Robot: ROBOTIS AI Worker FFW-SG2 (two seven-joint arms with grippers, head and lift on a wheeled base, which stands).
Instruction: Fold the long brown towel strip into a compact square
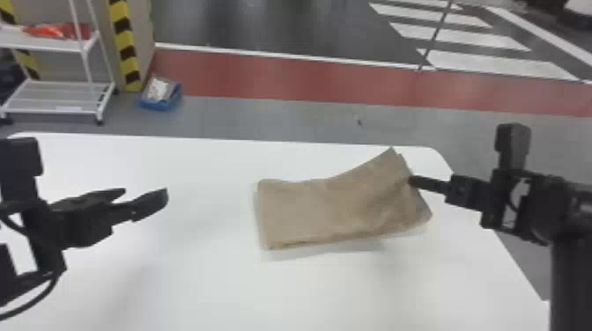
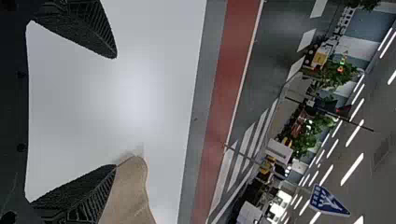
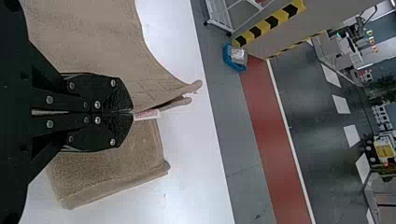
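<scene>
the towel (image 1: pixel 326 211) lies toward the far right corner of the table (image 1: pixel 198 286), its right end raised and pinched in the right gripper (image 1: pixel 413 181). the left gripper (image 1: pixel 146 193), spread wide and empty, hangs over the table's left side.

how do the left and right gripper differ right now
The left gripper is open and empty, its fingers wide apart; the right gripper is shut on the towel. The left gripper is over the table, left of the towel, the right gripper at its right end. Both are black.
</scene>
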